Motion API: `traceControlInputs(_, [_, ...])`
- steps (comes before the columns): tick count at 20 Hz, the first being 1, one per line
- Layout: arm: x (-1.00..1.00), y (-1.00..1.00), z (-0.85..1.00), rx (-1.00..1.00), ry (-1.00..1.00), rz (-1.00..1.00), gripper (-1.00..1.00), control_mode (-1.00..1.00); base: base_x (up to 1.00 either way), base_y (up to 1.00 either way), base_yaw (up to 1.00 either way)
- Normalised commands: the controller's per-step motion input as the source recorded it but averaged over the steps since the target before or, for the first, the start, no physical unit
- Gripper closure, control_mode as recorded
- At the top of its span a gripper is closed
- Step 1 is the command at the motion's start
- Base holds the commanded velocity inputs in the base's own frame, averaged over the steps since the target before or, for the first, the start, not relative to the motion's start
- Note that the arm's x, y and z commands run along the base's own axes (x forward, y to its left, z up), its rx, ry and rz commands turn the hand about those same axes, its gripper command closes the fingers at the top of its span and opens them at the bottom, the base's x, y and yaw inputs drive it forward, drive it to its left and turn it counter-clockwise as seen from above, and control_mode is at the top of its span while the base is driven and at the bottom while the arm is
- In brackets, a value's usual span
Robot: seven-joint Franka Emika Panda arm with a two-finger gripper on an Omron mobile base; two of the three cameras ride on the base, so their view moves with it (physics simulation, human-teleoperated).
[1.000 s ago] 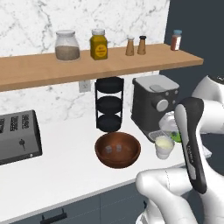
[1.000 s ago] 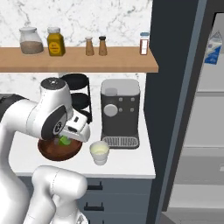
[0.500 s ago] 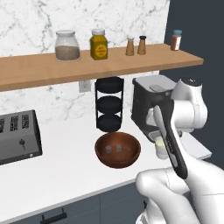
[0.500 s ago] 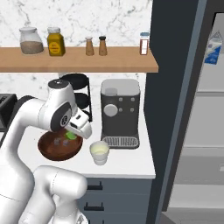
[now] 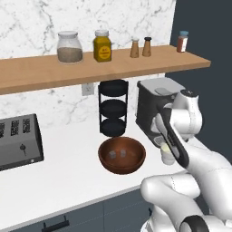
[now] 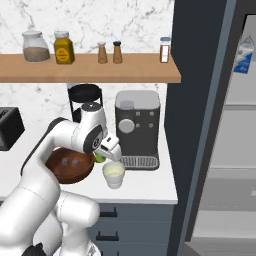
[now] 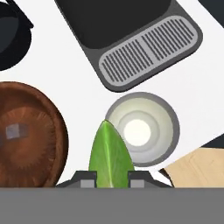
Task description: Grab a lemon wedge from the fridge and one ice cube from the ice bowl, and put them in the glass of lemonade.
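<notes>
One lemon wedge (image 7: 108, 154) sits clamped between the gripper (image 7: 109, 177) jaws, hovering just at seven o'clock of the glass of lemonade (image 7: 142, 129), presumably so it can drop in, with the ice bowl (image 7: 28, 131) at nine o'clock.

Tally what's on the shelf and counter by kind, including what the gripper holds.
Jars: 2
Shakers: 2
Spice bottle: 1
Tiered rack: 1
Coffee machine: 1
Toaster: 1
Ice bowl: 1
Ice cubes in it: 2
Glass of lemonade: 1
Lemon wedge in gripper: 1
Total: 13
</notes>
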Motion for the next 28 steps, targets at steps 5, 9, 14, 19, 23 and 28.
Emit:
traceControlInputs(5, [0.05, -0.07, -0.28, 0.0, 0.1, 0.0, 1.0, -1.0, 0.0, 0.0, 0.0])
traceControlInputs(9, [0.06, -0.16, -0.36, 0.0, 0.03, 0.0, 1.0, -1.0, 0.0, 0.0, 0.0])
traceControlInputs(14, [0.02, -0.17, -0.14, 0.0, 0.0, 0.0, 1.0, -1.0, 0.0, 0.0, 0.0])
traceControlInputs(19, [0.0, -0.21, 0.0, 0.0, 0.0, 0.0, 1.0, -1.0, 0.0, 0.0, 0.0])
traceControlInputs(23, [0.0, -0.23, 0.0, 0.0, 0.0, 0.0, 1.0, -1.0, 0.0, 0.0, 0.0])
traceControlInputs(28, [0.05, -0.01, 0.0, 0.0, 0.0, 0.0, 1.0, -1.0, 0.0, 0.0, 0.0])
